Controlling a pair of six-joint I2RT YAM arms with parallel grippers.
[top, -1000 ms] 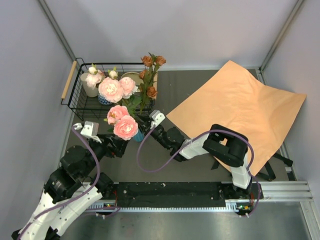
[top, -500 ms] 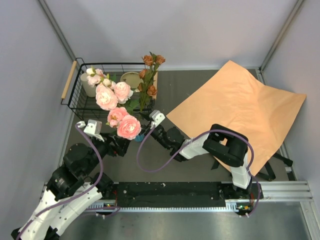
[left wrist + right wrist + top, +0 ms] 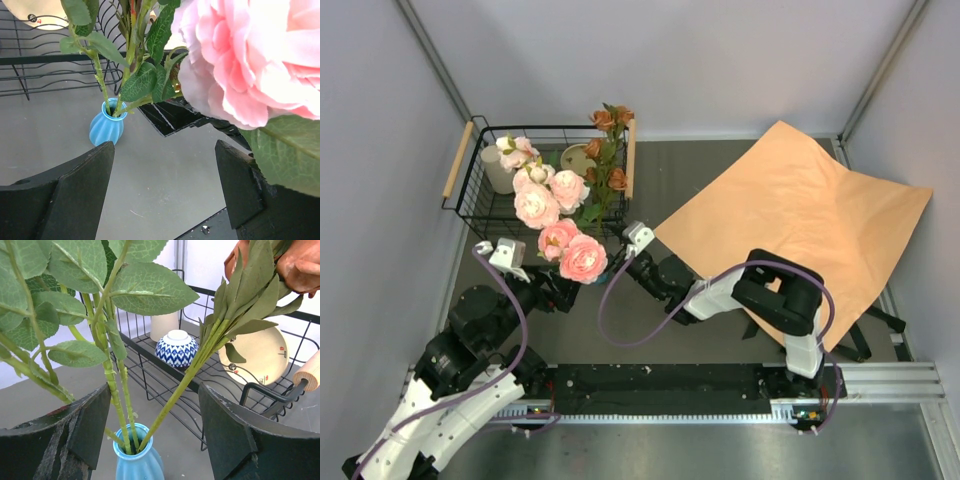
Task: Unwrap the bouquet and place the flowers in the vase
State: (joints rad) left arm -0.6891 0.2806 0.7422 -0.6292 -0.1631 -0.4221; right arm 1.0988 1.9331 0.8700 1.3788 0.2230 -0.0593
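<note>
The teal-blue ribbed vase stands on the grey table in front of the basket. Several green stems of the flowers sit in its neck. From above, pink peonies hide the vase, and the rust-orange roses lean over the basket. My right gripper is open, a finger on each side of the stems without touching them. My left gripper is open and empty, well above the table on the near-left side of the vase. The bouquet's orange-tan paper lies spread flat on the right.
A black wire basket with a wooden handle stands at the back left, just behind the vase. It holds a beige cup, a blue-and-white bowl and a cream plate. Grey walls close in both sides.
My right gripper has opened and let go of the stems. The rust roses have shifted left, and the pink blooms slightly to the front right. The left arm has hardly moved.
</note>
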